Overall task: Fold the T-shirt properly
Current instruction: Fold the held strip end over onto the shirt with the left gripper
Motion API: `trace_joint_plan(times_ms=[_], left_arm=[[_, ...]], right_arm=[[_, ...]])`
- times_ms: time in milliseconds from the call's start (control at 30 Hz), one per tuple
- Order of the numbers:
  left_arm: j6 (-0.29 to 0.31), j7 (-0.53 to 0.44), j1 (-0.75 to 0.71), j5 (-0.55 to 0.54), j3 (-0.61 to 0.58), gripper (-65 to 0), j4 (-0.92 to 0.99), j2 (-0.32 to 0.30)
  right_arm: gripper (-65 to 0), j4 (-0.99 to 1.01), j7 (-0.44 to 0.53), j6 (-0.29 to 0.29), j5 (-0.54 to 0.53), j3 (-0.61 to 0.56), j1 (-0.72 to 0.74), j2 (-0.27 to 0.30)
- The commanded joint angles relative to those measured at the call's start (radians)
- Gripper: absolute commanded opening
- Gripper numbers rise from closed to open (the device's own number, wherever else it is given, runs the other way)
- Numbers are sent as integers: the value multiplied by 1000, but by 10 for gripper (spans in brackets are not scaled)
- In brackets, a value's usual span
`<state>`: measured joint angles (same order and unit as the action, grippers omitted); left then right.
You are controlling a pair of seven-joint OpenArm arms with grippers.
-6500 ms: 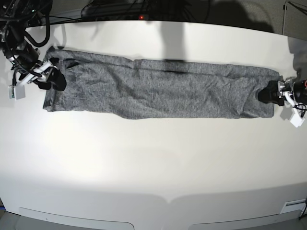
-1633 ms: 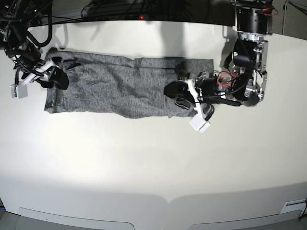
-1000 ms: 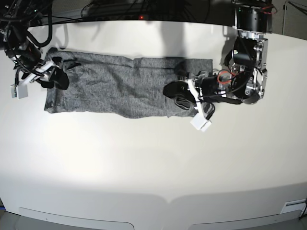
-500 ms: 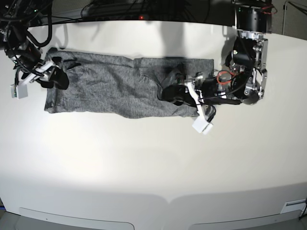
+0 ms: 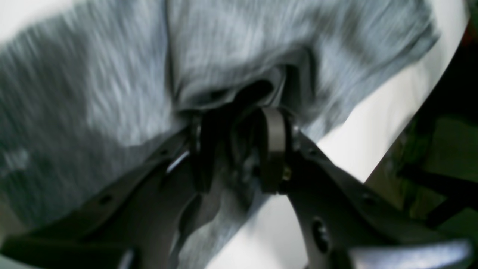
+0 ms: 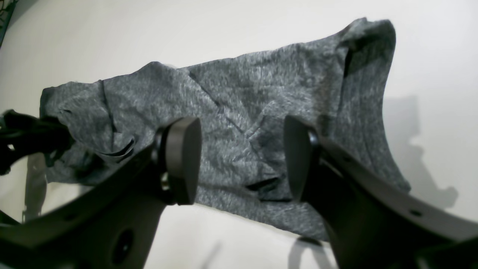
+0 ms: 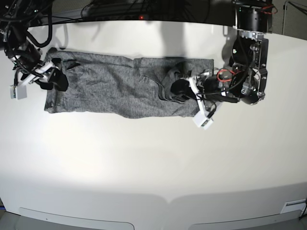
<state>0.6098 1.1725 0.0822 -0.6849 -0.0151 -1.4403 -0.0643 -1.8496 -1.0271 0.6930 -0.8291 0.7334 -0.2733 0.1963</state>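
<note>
The left gripper (image 5: 236, 149) has its two dark jaws a short way apart, and a bunched ridge of the T-shirt (image 5: 112, 93) sits at and between their tips; the picture is smeared, so I cannot tell whether the cloth is pinched or only lying in the gap. In the base view this gripper (image 7: 178, 89) lies over the doubled-back end of the garment, with its arm reaching in from the far right side. The right gripper (image 6: 239, 160) stands spread wide with nothing between its pads, hovering over the other end of the shirt, where the cloth shows creases and a lifted corner. In the base view it (image 7: 53, 79) sits at the shirt's left end. The T-shirt (image 7: 115, 88) lies as a long grey band across the far part of the white table (image 7: 153, 163).
</note>
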Motion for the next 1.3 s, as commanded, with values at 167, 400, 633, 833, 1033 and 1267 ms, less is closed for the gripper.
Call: trace_joint_plan(times_ms=[167,400,633,833,1033,1267], left_arm=[[8,-179,18,2,-22,-454,-16,6],[-10,-278,18,31,-206,-454,-16,10],[-19,-283,27,69,-315,-454,-16,131],[-19,-188,78,149,-313,-454,-16,175],[-20,49,160,173,-313,-454,-17,145],[-94,95,230,85,-313,-461,-98,127]], right_arm=[[-299,-20,6,5,-20,6,29,14],[-299,-20,6,5,-21,6,29,14],[-299,-20,5,5,-20,6,29,14],[-298,-20,-5,5,-20,6,29,14],[-299,-20,-5,5,-20,6,29,14],[-298,-20,-2,5,-20,6,30,14]])
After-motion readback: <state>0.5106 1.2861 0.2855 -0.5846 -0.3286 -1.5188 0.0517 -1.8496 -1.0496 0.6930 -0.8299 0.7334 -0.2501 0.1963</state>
